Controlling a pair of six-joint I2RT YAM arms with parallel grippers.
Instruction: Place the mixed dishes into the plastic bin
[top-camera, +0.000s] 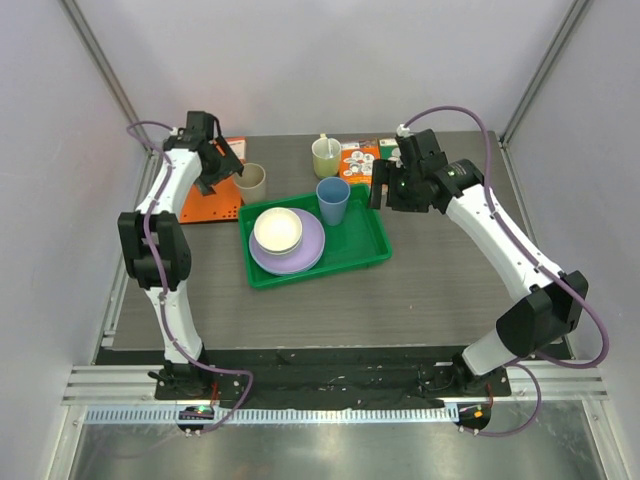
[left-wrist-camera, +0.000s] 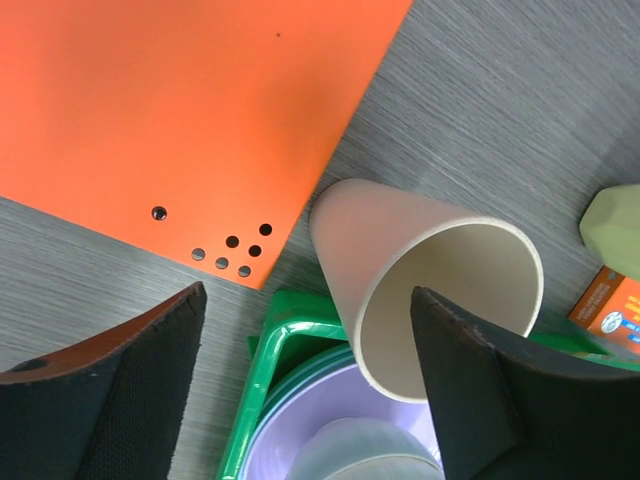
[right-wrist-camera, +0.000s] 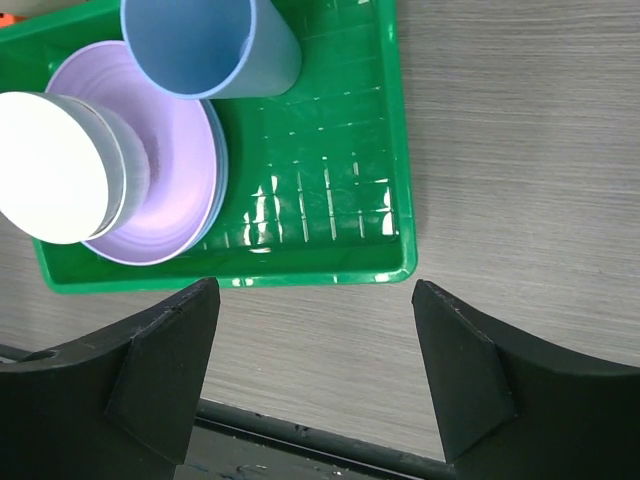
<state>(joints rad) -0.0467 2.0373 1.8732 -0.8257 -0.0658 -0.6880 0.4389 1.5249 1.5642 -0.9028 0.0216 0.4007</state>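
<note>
The grey table (top-camera: 300, 310) is seen nearest the arm bases. A little farther back, the green bin (top-camera: 372, 248) is set on it. In the bin's left part a lilac plate (top-camera: 312, 248) is laid on a blue plate (right-wrist-camera: 222, 165), of which only a thin edge is seen. A cream bowl (top-camera: 277, 230) is set on the lilac plate. At the bin's far side a blue cup (top-camera: 333, 200) is stood upright.

The right gripper (right-wrist-camera: 315, 288) is held near the bin's far right corner. Its fingers are spread wide apart and nothing is gripped.

Farther back, a beige cup (top-camera: 250, 183) is stood on the table outside the bin, just beside its far left corner and next to an orange folder (top-camera: 215, 200). The left gripper (left-wrist-camera: 307, 292) is held over this cup with its fingers spread apart. One finger is seen across the cup's mouth and the other out to the side. Whether the cup is touched cannot be told.

Farthest back, a pale mug (top-camera: 326, 157) is stood.
</note>
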